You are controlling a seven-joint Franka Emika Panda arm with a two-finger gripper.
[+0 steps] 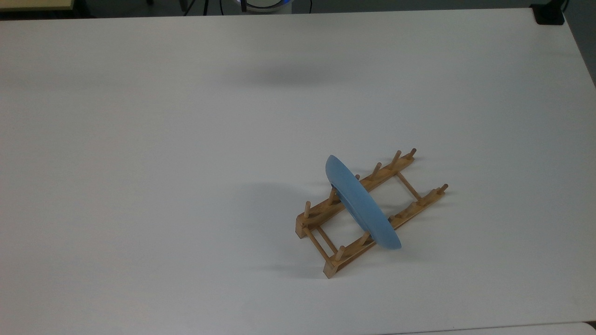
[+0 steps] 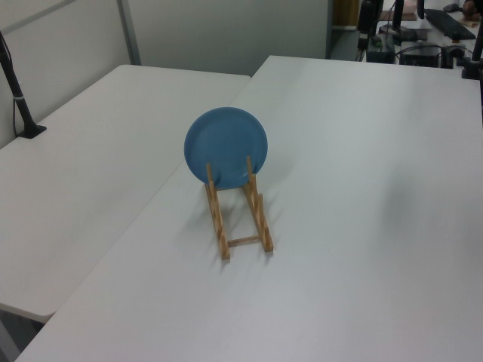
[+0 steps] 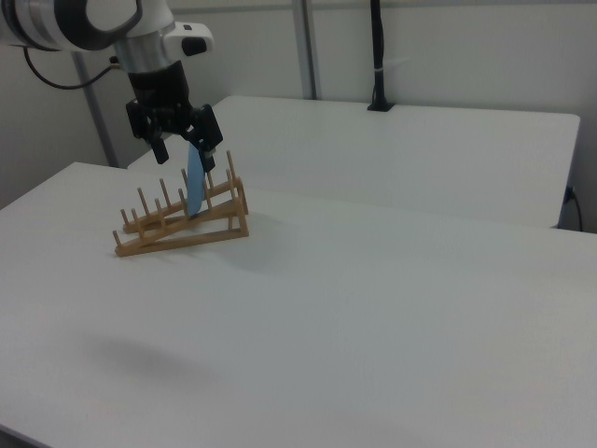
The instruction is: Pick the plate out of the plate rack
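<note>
The light-blue plate point(image 1: 361, 202) stands on edge across the middle of the wooden plate rack point(image 1: 347, 258), leaning between its pegs. From the left view the plate point(image 2: 226, 145) faces the camera with the plate rack point(image 2: 219, 222) running toward the front. In the right view the plate point(image 3: 195, 191) is edge-on in the plate rack point(image 3: 187, 238). My gripper point(image 3: 184, 145) is open, its dark fingers point(image 3: 207, 140) spread, and it lines up with the plate's top edge there. Nothing is held, and I cannot tell how far the gripper stands from the plate.
The white table point(image 1: 186, 139) is wide and bare around the rack. A second white table point(image 2: 75, 173) adjoins it, with a black pole point(image 2: 15, 83) clamped on. A black clamp point(image 1: 549, 14) sits at the top view's upper right corner.
</note>
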